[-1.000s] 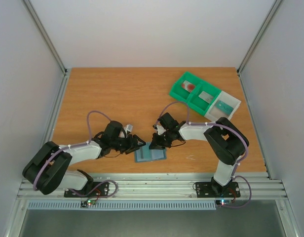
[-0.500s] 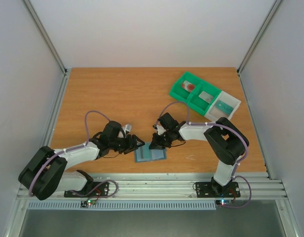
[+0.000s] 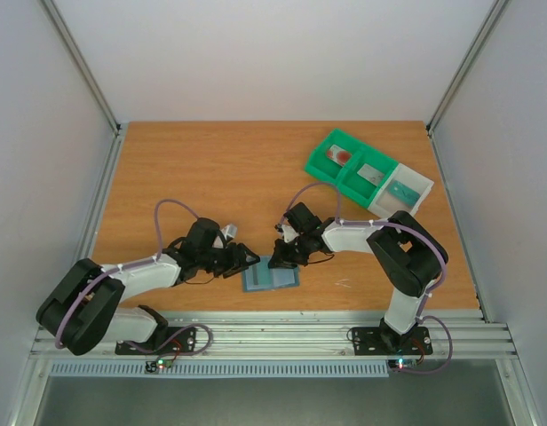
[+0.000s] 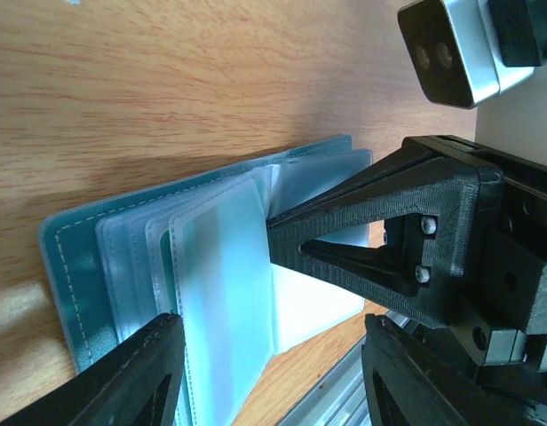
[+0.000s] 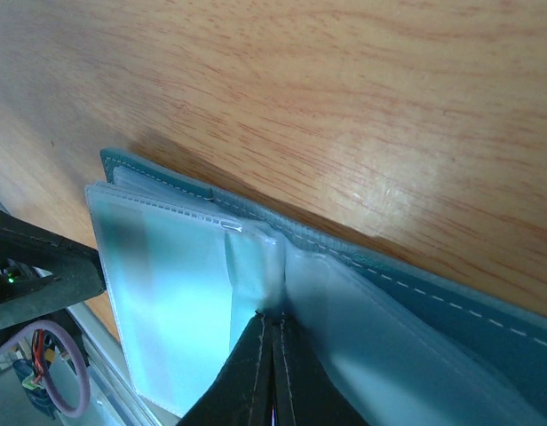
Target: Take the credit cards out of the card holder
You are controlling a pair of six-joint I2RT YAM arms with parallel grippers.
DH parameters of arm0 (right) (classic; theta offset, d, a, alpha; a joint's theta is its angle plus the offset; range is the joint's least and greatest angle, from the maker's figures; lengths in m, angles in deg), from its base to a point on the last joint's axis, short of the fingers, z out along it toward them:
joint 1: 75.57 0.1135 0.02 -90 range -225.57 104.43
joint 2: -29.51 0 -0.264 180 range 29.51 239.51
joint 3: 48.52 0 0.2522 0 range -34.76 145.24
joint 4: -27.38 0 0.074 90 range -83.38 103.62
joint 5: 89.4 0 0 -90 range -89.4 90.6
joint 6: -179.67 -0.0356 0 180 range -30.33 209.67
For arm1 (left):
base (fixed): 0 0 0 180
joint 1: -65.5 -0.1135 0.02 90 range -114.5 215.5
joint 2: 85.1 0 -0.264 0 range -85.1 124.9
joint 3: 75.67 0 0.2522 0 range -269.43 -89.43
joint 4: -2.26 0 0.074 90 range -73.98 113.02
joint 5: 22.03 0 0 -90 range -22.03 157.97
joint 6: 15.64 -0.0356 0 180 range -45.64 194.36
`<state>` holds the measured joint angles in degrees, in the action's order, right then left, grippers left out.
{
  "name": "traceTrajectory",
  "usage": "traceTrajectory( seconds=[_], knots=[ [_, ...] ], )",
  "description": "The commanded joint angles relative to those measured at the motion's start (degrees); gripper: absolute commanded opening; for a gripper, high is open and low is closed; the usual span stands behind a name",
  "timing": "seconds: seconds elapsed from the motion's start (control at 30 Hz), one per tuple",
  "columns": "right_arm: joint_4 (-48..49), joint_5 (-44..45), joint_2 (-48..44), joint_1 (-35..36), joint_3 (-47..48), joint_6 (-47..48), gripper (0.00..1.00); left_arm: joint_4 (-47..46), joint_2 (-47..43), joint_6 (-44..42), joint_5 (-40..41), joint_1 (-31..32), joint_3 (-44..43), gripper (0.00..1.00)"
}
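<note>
Table point(image 4: 167, 80): wood-grain top, smooth, semi-gloss w/ soft glare. Card holder point(image 4: 59, 262): soft matt teal cover, leather-look, pale stitched edge; inner sleeves point(image 4: 225, 284) clear frosted plastic, slight sheen. Right gripper point(image 4: 287, 235): matt black plastic, fine layered ridges. Bins point(image 3: 320, 169): smooth green & white plastic. Front rails point(image 3: 273, 335): ribbed alu, dull silver.

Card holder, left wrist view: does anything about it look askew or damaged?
Nothing looks damaged. The card holder lies open on the table, but its clear sleeves stand fanned up instead of flat, where the shut right tool meets the fold.
</note>
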<state>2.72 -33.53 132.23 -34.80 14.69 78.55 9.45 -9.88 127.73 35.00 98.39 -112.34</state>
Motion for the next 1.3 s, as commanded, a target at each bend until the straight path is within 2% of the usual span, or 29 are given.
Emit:
traceTrajectory(
  seconds=[0.0, 0.27, 0.5, 0.9, 1.27],
  knots=[
    [-2.5, 4.5, 2.9, 0.5, -1.4, -0.2, 0.01, -3.3, 0.8, 0.0, 0.3, 0.3, 0.4, 0.55],
    [-1.5, 4.0, 2.3, 0.5, -2.3, -0.2, 0.01, -9.0, 3.1, 2.8, -1.5, 0.3, 1.4, 0.5],
    [-1.4, 4.9, 1.3, 0.5, -2.8, -0.2, 0.01, -10.1, 2.6, 4.1, -2.2, 0.9, 1.6, 0.47],
    [-0.6, 5.1, 1.0, 0.5, -3.5, -0.5, 0.01, 2.4, -1.6, -0.4, 3.9, 1.0, -1.6, 0.57],
    [-0.2, 4.5, 0.9, 0.5, -3.4, -1.0, 0.01, -0.1, -0.5, -0.2, 2.7, 1.0, -0.9, 0.58]
  ],
)
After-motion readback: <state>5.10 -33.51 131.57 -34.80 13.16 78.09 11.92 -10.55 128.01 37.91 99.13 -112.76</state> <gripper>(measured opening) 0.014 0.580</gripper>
